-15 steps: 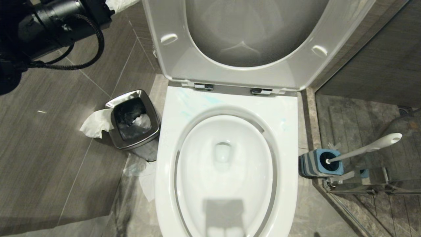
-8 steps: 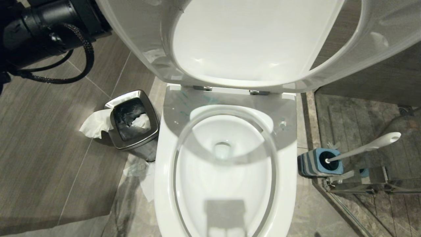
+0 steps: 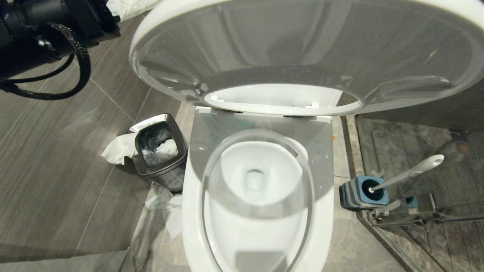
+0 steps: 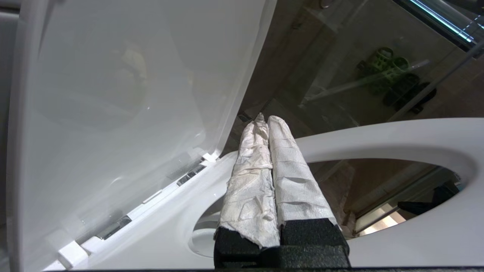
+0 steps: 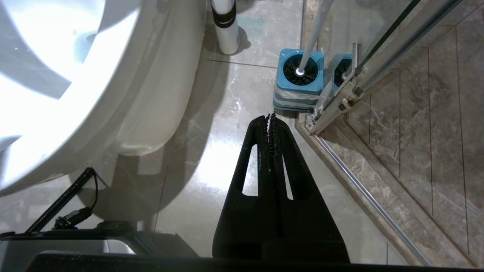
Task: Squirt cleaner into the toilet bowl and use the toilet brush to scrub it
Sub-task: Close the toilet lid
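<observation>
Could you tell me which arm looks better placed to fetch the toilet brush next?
Right, probably. The right pincer hangs shut and empty just short of the toilet brush in its holder; the left pincer is up by the toilet seat.

Toilet bowl (image 3: 257, 196) centre, bin (image 3: 160, 151) left, toilet brush (image 3: 408, 173) right, apparently standing in holder (image 3: 363, 192)

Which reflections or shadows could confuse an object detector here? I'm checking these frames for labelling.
Head view: the tilted seat shades the toilet bowl. Right wrist view: glass mirrors the blue holder. Left wrist view: glass reflects green shapes.
</observation>
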